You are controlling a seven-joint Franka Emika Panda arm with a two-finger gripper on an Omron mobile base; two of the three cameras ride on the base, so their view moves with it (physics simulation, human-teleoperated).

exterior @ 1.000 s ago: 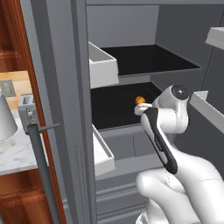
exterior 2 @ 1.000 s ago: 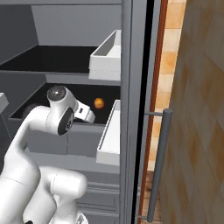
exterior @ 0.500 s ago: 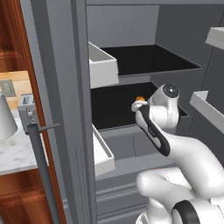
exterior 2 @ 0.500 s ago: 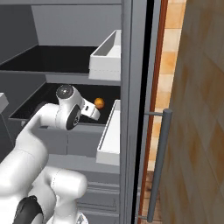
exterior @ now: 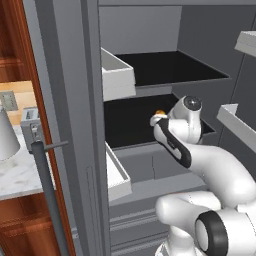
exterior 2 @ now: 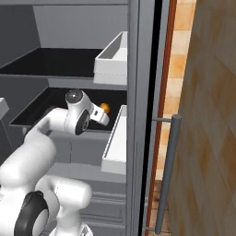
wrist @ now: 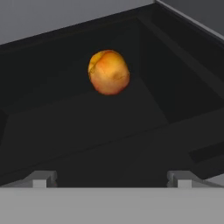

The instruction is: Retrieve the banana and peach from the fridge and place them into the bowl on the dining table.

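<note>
No readable text anywhere

No letters, numbers, brand marks or signs could be made out on any surface: the fridge (exterior: 75, 100) doors and its white door bins (exterior 2: 113, 60) were plain, the dark shelves were unmarked, and the peach (wrist: 108, 72) bore no sticker. The small wall outlet (exterior: 7, 100) and the grey appliance (exterior: 31, 120) on the counter at the left were too small and blurred for any marking to be read.

The arm (exterior: 186, 131) hides part of the peach (exterior: 159, 112) in the base views; end effector fingertips (wrist: 42, 179) barely show.
</note>
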